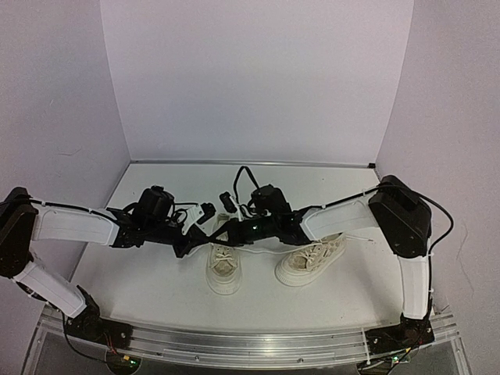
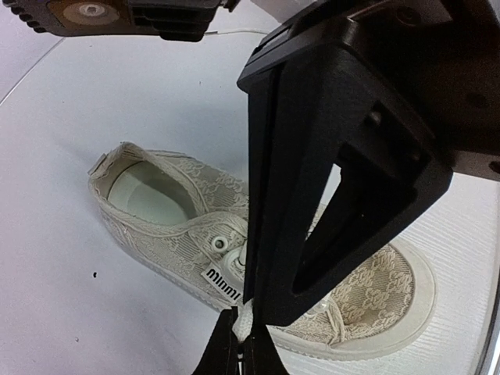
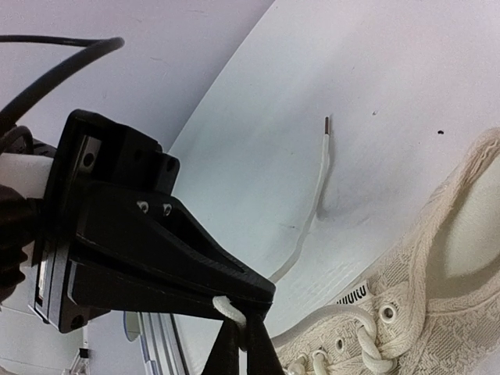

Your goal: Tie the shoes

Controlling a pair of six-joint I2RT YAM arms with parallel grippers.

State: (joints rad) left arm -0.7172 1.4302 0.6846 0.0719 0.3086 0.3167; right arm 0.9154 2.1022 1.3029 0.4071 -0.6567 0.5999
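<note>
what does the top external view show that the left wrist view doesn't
Only top external: both arms whole, the left arm and the right arm, plus the second shoe on the right. Only left wrist: a close look at the left jaws shut on a white lace, and a printed side label. Both: the left-hand shoe and the white table.

One marking is legible: a small white label (image 2: 223,284) with black lettering, fixed to the side of the shoe (image 2: 156,195) below the eyelets. It reads approximately "miumi", and its trailing end is covered. This shoe stands toward the near edge of the counter, about mid-width.
</note>
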